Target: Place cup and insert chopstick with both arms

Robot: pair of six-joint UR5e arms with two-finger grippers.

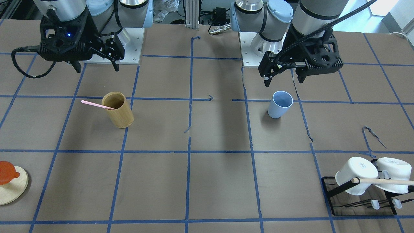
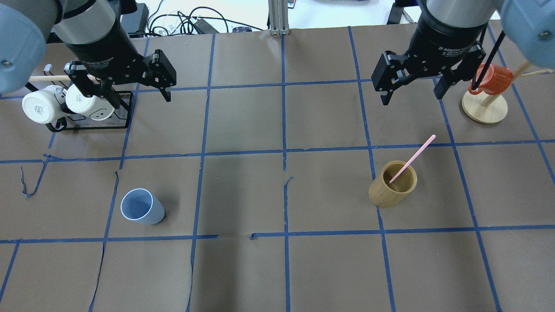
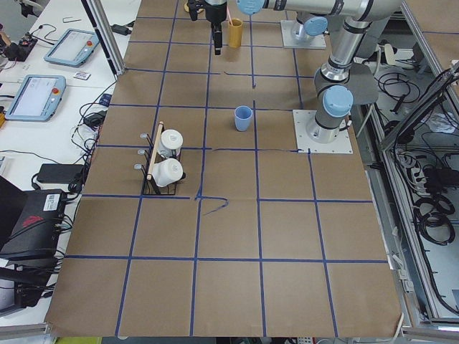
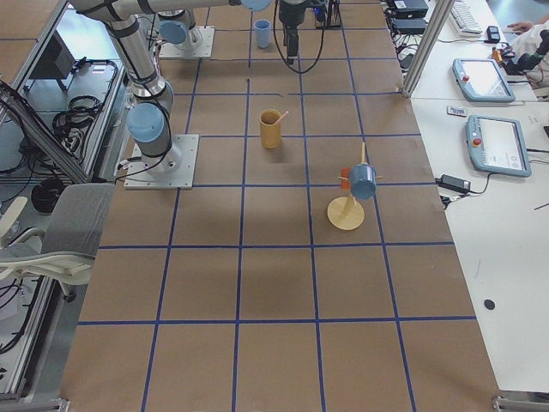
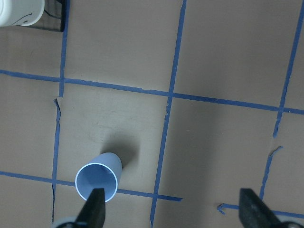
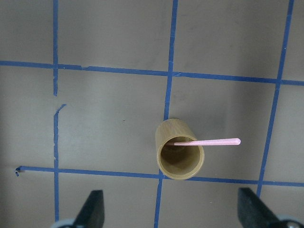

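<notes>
The light blue cup (image 1: 280, 104) stands upright and empty on the table; it also shows in the overhead view (image 2: 142, 206) and the left wrist view (image 5: 98, 179). My left gripper (image 1: 283, 81) hangs open and empty above the table, behind the cup; it also shows overhead (image 2: 134, 97). The pink chopstick (image 1: 95, 105) leans inside the tan bamboo holder (image 1: 119, 111), its top sticking out over the rim; it also shows overhead (image 2: 414, 157) and in the right wrist view (image 6: 209, 142). My right gripper (image 2: 411, 99) is open and empty, high above and beyond the holder (image 2: 390, 186).
Two white mugs (image 2: 43, 106) hang on a black rack with a wooden rod (image 1: 385, 182) at the far left of the table. A red mug (image 2: 492, 80) hangs on a wooden stand (image 2: 484, 108) at the far right of the table. Blue tape lines grid the brown table.
</notes>
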